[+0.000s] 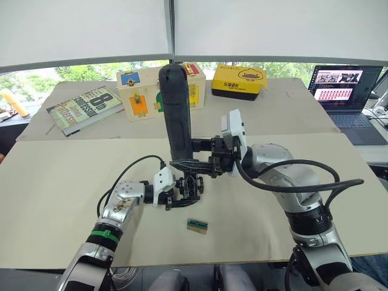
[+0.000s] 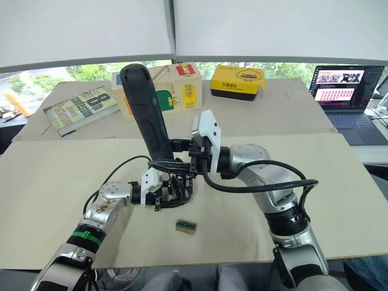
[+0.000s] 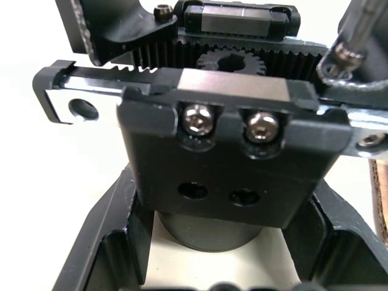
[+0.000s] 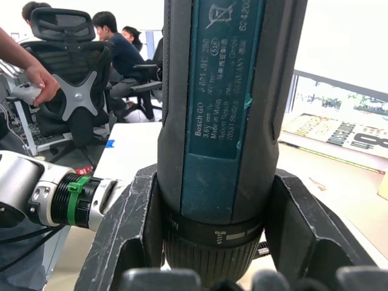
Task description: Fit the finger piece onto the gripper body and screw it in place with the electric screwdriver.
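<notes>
The electric screwdriver (image 1: 176, 109) stands nearly upright over the middle of the table, and my right gripper (image 1: 209, 156) is shut on its lower barrel (image 4: 218, 121), one finger (image 4: 124, 233) on each side. Beneath it my left gripper (image 1: 177, 195) is shut on the gripper body (image 1: 191, 185), holding it just above the table. Close up, the gripper body (image 3: 230, 176) shows a toothed rack, a gear and two seated screws above two empty holes. The metal bit (image 3: 354, 36) touches the body's end. I cannot tell the finger piece apart from the body's black parts.
A small green-and-tan block (image 1: 197, 225) lies on the table near the front edge. At the back are a book (image 1: 85, 108), wooden latch boxes (image 1: 136, 94), a yellow box (image 1: 239, 79) and a laptop (image 1: 342, 91) at the right. Seated people (image 4: 118, 48) show in the room.
</notes>
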Robot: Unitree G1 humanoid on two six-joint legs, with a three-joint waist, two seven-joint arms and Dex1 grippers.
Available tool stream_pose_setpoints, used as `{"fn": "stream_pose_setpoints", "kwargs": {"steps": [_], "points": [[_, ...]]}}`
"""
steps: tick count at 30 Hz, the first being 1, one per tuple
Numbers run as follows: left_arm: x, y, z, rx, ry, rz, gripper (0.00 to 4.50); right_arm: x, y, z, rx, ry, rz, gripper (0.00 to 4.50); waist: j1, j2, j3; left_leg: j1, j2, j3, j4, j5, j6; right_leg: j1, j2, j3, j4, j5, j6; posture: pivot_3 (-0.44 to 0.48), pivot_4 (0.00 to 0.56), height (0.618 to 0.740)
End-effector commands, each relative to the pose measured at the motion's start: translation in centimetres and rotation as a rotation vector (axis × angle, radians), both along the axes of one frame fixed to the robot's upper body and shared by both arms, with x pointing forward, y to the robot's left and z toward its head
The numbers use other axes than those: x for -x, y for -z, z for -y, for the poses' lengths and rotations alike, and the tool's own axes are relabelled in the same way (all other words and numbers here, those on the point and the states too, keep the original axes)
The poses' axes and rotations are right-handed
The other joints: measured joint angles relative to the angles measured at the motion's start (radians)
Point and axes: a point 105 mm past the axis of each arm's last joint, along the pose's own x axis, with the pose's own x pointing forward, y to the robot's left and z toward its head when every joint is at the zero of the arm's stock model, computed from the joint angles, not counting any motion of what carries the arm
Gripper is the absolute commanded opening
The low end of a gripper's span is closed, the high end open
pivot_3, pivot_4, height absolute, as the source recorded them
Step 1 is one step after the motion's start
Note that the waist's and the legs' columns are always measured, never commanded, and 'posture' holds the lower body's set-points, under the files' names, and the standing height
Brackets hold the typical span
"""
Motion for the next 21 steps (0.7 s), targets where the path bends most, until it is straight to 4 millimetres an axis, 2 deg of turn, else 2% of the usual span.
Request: {"fn": "stream_pose_setpoints", "kwargs": {"steps": [1, 11, 21], "points": [[0.6, 1.4, -0.2, -0.036, 0.006, -0.059, 2.33, -0.7, 3.3, -0.1, 0.107, 0.038, -0.101, 1.91, 0.0, 0.0, -0.004, 0.0, 0.0, 0.0, 0.0, 0.0, 0.0, 0.0, 0.0, 0.0, 0.0, 0.0, 0.0, 0.0, 0.15, 0.74], [0.6, 1.4, -0.3, -0.036, 0.006, -0.064, 2.33, -0.7, 4.4, -0.2, 0.141, 0.048, -0.115, 1.91, -0.001, 0.0, -0.014, 0.0, 0.0, 0.0, -0.002, 0.0, 0.0, 0.0, 0.0, 0.0, -0.001, 0.0, 0.0, 0.0, 0.15, 0.74], [0.5, 1.4, -0.3, -0.036, 0.002, -0.064, 2.33, -0.3, 2.6, -0.3, 0.095, 0.015, -0.043, 1.91, -0.001, 0.0, -0.016, 0.0, 0.0, 0.0, -0.002, 0.0, 0.0, 0.0, 0.0, 0.0, -0.002, 0.0, 0.0, 0.0, 0.15, 0.74]]}}
